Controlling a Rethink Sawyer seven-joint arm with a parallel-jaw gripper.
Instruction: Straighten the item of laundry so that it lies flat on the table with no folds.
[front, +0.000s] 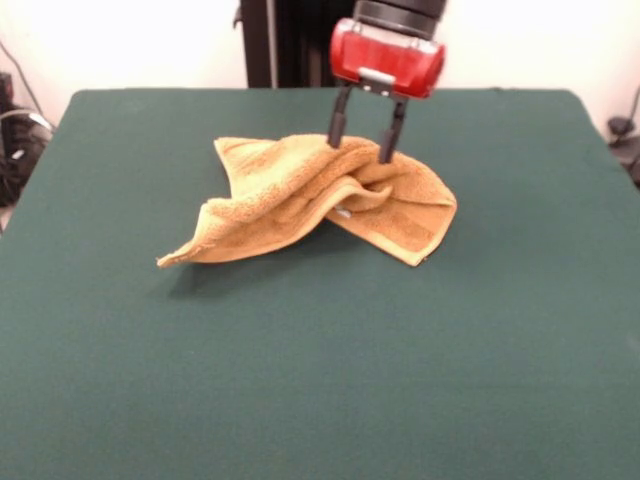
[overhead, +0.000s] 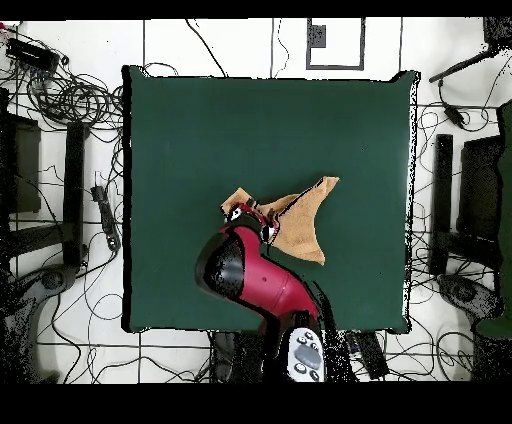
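Observation:
The golden-orange towel (front: 320, 200) lies crumpled and folded on the dark green table (front: 320, 380), toward the far side near the robot. One corner points out to the left front in the front view and another to the right. My gripper (front: 365, 148) hangs over the towel's far edge with its two dark fingers (front: 338, 125) spread apart, their tips at the cloth. In the overhead view the towel (overhead: 300, 222) shows partly under the red arm, and the gripper (overhead: 252, 215) sits over its left part.
Cables and stands (overhead: 70, 100) lie on the floor around the table. The robot's black pedestal (front: 290, 40) stands behind the table's far edge.

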